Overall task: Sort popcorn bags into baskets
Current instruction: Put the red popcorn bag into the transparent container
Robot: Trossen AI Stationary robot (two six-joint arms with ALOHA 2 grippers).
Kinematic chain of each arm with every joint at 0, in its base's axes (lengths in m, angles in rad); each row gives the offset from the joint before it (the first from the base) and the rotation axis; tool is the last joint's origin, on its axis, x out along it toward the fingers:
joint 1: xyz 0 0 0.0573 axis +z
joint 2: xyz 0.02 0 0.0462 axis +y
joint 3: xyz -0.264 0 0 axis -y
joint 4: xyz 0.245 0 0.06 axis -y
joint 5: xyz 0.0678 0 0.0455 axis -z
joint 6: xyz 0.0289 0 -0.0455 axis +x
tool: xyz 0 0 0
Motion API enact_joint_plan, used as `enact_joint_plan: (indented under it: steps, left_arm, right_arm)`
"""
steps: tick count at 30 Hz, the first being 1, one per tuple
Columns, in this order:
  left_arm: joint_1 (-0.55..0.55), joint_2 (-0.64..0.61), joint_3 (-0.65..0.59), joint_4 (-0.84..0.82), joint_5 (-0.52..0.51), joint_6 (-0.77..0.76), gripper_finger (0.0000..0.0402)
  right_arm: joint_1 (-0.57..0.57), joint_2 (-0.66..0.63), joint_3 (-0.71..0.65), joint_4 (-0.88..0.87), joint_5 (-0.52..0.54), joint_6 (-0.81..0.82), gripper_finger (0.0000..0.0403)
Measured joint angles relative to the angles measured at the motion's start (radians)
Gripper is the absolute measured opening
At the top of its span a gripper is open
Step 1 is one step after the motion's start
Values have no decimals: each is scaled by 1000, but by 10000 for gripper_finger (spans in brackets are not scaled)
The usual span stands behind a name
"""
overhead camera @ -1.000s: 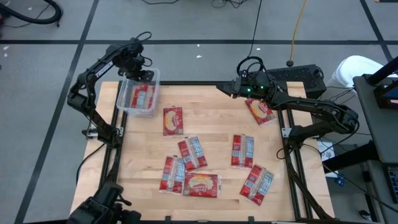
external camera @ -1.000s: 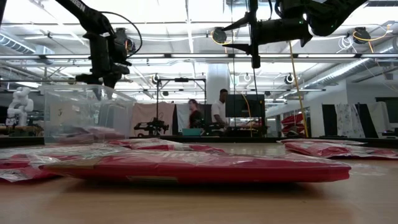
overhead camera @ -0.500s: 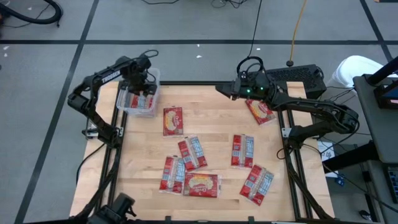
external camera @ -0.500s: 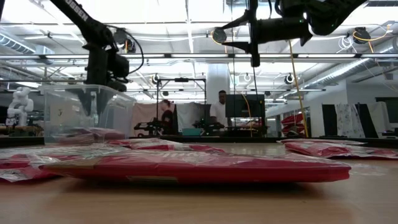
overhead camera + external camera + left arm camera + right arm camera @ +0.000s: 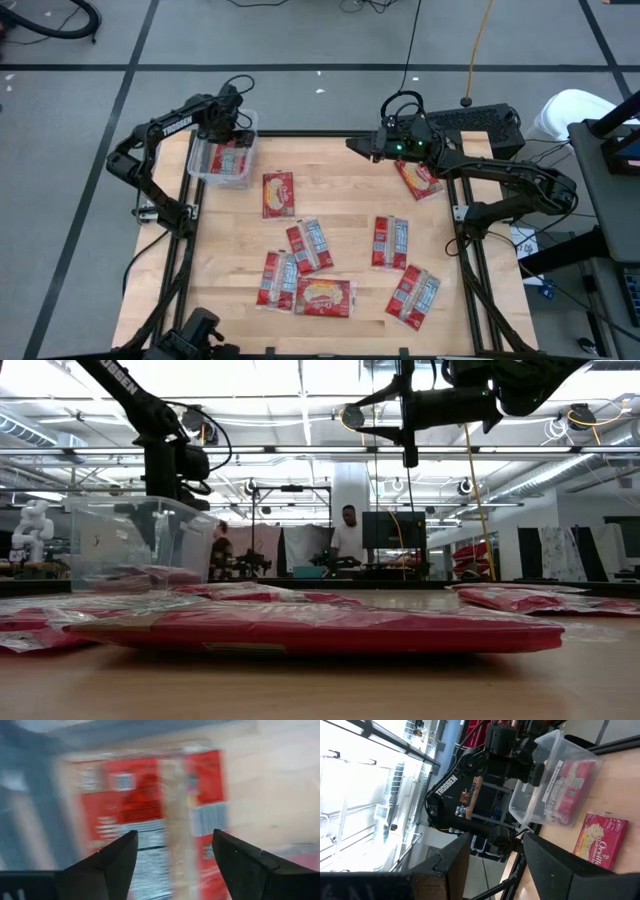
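Note:
The clear basket [image 5: 222,158] stands at the table's far left corner with red popcorn bags [image 5: 230,160] lying flat in it. My left gripper [image 5: 228,128] points down into the basket, open, its fingers [image 5: 107,862] apart above the top bag [image 5: 150,810]. Several more bags lie flat on the wood: one [image 5: 278,193] beside the basket, others [image 5: 309,245] [image 5: 324,296] [image 5: 392,241] [image 5: 414,296] toward the near edge. My right gripper [image 5: 352,143] is held level, high over the far middle, open and empty. One bag [image 5: 418,177] lies under its arm.
Bare wood [image 5: 330,165] lies between the basket and the right arm. A dark keyboard [image 5: 480,120] sits off the far right corner. The black frame rails [image 5: 190,250] run along the table's sides. People [image 5: 345,540] stand in the room beyond.
My left gripper has gone down from above the basket's rim into the basket, still pointing down. The bags on the table and my right gripper have kept still.

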Motion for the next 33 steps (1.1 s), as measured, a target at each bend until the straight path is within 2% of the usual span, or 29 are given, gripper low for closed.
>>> enact_joint_plan:
  steps: [1, 5, 8, 16, 22, 27, 33]
  left_arm:
    - [-3, 5, 0, -6, 27, -4, 262]
    - [-25, 1, -24, 34, 24, -5, 255]
    - [-27, 1, -46, 69, 32, -37, 235]
    - [-23, -21, -53, 43, 14, -52, 175]
    - [-23, -85, -52, 41, 36, -26, 152]
    - [-23, -165, -6, -30, 79, 59, 147]
    - [-21, -195, 96, -125, 71, 348, 147]
  right_arm:
    - [0, 0, 0, 0, -1, -5, 180]
    - [0, 0, 0, -1, -21, -11, 180]
    - [0, 0, 0, -9, -24, -16, 180]
    - [0, -1, 0, -1, -25, -12, 180]
    - [0, -1, 0, -3, -26, -13, 180]
    - [0, -1, 0, -4, -26, -15, 180]
    - [0, -1, 0, -6, -26, -32, 180]
